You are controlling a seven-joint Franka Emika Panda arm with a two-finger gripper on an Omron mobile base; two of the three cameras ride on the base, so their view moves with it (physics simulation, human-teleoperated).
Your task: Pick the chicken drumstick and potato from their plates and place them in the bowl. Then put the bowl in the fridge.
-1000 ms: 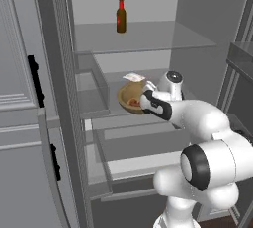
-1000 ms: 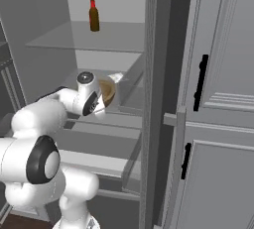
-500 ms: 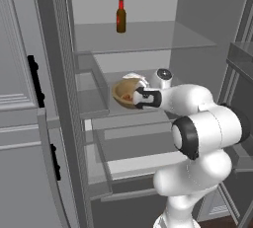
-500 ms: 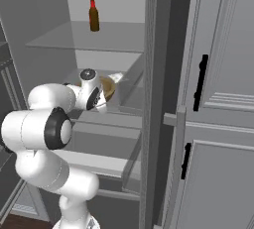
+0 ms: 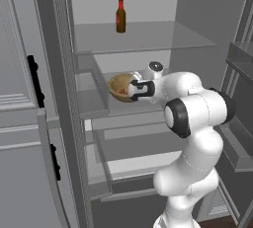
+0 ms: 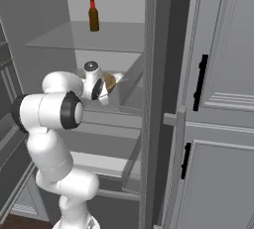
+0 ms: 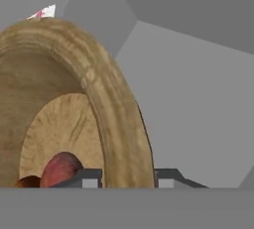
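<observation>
From the left base view, the fridge (image 5: pixel 59 49) stands open with a dark bottle (image 5: pixel 120 15) on its upper glass shelf, and the wooden bowl (image 5: pixel 120 87) hangs tilted over the middle shelf. My gripper (image 5: pixel 136 90) has its fingers pinched on the bowl's rim. Along my hand, the potato (image 7: pixel 60 170) lies low inside the bowl, left of my fingertips (image 7: pixel 89 177).

Between my fingertips (image 7: pixel 90 177) I'm seeing the rim of the bowl (image 7: pixel 111 99): light-brown wood, matt, with fine grain lines on its inner wall. Low inside it, just left of my left tip, the potato (image 7: pixel 59 168) looks smooth, dull reddish-brown. The fridge (image 5: pixel 197 15) walls are flat matt grey; its shelf (image 5: pixel 143 37) reads as clear glass.
</observation>
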